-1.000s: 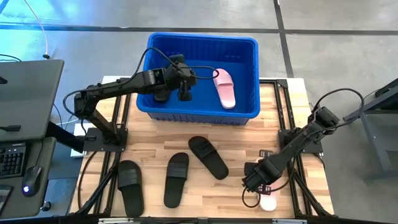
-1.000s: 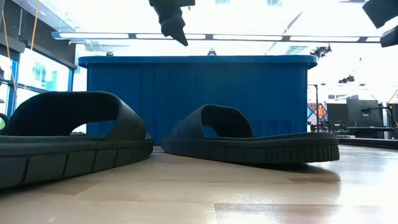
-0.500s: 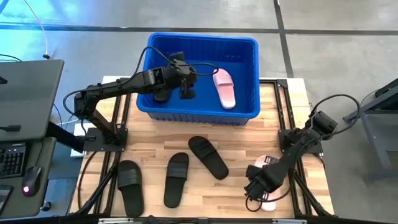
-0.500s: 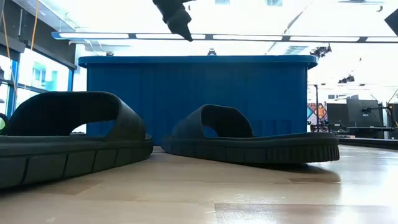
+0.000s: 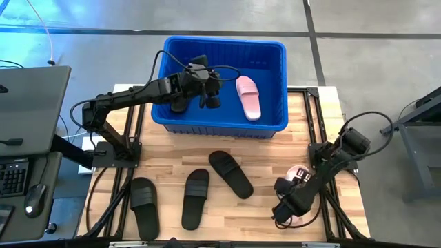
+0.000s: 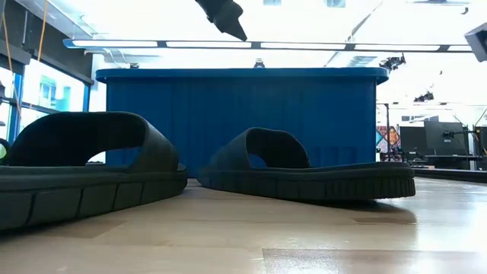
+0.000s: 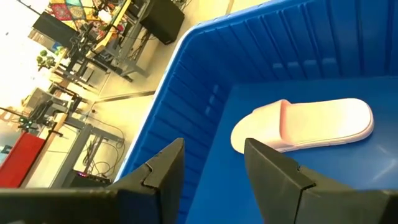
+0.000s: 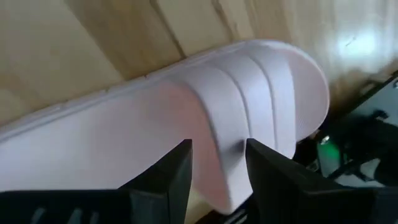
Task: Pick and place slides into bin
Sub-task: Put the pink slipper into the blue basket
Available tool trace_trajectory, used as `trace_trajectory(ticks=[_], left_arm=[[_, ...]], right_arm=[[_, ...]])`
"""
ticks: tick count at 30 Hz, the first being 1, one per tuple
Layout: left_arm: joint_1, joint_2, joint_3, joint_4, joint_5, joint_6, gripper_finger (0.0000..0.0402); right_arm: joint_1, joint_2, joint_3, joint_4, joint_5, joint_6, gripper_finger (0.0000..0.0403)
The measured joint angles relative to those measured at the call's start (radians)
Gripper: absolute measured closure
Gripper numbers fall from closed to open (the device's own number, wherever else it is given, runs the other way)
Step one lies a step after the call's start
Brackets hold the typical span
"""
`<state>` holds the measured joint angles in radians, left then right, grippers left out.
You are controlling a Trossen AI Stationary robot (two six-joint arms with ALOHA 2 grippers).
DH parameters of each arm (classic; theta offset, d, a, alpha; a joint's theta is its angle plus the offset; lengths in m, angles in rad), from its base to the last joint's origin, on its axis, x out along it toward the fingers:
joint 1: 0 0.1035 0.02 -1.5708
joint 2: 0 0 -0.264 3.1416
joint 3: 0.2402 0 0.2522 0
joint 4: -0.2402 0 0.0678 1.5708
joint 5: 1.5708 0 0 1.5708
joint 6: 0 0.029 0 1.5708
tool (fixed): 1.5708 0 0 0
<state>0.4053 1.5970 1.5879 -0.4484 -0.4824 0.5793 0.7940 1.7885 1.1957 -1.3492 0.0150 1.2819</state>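
Note:
The blue bin [image 5: 224,52] stands at the table's far middle. One pink slide [image 5: 248,96] lies flat on its floor and also shows in the left wrist view [image 7: 305,124]. My left gripper [image 5: 210,96] hangs open and empty over the bin's inside, left of that slide. A second pink slide [image 5: 298,173] lies at the table's near right. My right gripper [image 5: 284,212] is open low over it, its fingers by the strap [image 8: 249,87]. Three black slides [image 5: 143,207] [image 5: 195,198] [image 5: 231,173] lie on the table in front of the bin. My right gripper comes down on the pink slide from above, its open fingers [image 8: 177,168] close over the strap's edge. I cannot tell whether they touch it. The slide lies flat on the table.
A dark shape [image 5: 178,105] lies in the bin under the left arm; I cannot tell whether it is a slide. The bin's near wall [image 6: 243,114] rises behind two black slides [image 6: 84,167] [image 6: 304,171]. Arm mounts stand at both table sides. A desk with a keyboard is off to the left.
My left gripper has drifted a little toward the table's right over the bin, still open. My right gripper has gone toward the near edge and down over the pink slide at the near right.

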Motion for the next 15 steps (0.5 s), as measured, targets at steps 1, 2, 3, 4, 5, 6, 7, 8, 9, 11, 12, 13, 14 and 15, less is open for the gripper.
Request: trace_trajectory(ticks=[1, 2, 3, 4, 5, 6, 7, 8, 9, 11, 12, 13, 14, 15], left_arm=[[0.0, 0.0, 0.0, 0.0, 0.0, 0.0, 0.0245], [0.0, 0.0, 0.0, 0.0, 0.0, 0.0, 0.0245], [0.0, 0.0, 0.0, 0.0, 0.0, 0.0, 0.0245], [0.0, 0.0, 0.0, 0.0, 0.0, 0.0, 0.0245], [0.0, 0.0, 0.0, -0.001, 0.0, 0.0, 0.0245], [0.0, 0.0, 0.0, -0.001, 0.002, 0.0, 0.0245], [0.0, 0.0, 0.0, -0.002, 0.004, 0.0, 0.0245], [0.0, 0.0, 0.0, -0.002, 0.004, 0.0, 0.0245], [0.0, 0.0, 0.0, -0.003, 0.005, 0.0, 0.0245], [0.0, 0.0, 0.0, -0.003, 0.012, 0.0, 0.0245], [0.0, 0.0, 0.0, -0.003, 0.019, -0.002, 0.0245], [0.0, 0.0, 0.0, -0.003, 0.026, -0.004, 0.0245], [0.0, 0.0, 0.0, -0.003, 0.033, -0.006, 0.0245], [0.0, 0.0, 0.0, -0.003, 0.042, -0.007, 0.0245]], right_arm=[[0.0, 0.011, 0.0, -0.005, 0.011, -0.003, 0.0263], [0.001, 0.024, 0.0, -0.013, 0.027, 0.0, 0.0263], [0.001, 0.038, 0.0, -0.025, 0.047, 0.003, 0.0263], [0.001, 0.053, 0.0, -0.038, 0.062, 0.002, 0.0263], [0.001, 0.069, 0.0, -0.049, 0.066, 0.001, 0.0263], [0.001, 0.087, 0.0, -0.064, 0.068, 0.002, 0.0263], [0.0, 0.105, 0.0, -0.085, 0.071, 0.003, 0.0263], [-0.002, 0.124, 0.0, -0.106, 0.072, 0.008, 0.0263], [-0.002, 0.143, 0.0, -0.124, 0.072, 0.022, 0.0263], [-0.003, 0.174, 0.0, -0.151, 0.071, 0.047, 0.0263], [-0.002, 0.187, 0.0, -0.156, 0.067, 0.056, 0.0265], [-0.002, 0.199, 0.0, -0.156, 0.053, 0.063, 0.0269], [-0.002, 0.208, 0.0, -0.153, 0.036, 0.063, 0.0277], [-0.002, 0.214, 0.0, -0.152, 0.026, 0.059, 0.0289]])
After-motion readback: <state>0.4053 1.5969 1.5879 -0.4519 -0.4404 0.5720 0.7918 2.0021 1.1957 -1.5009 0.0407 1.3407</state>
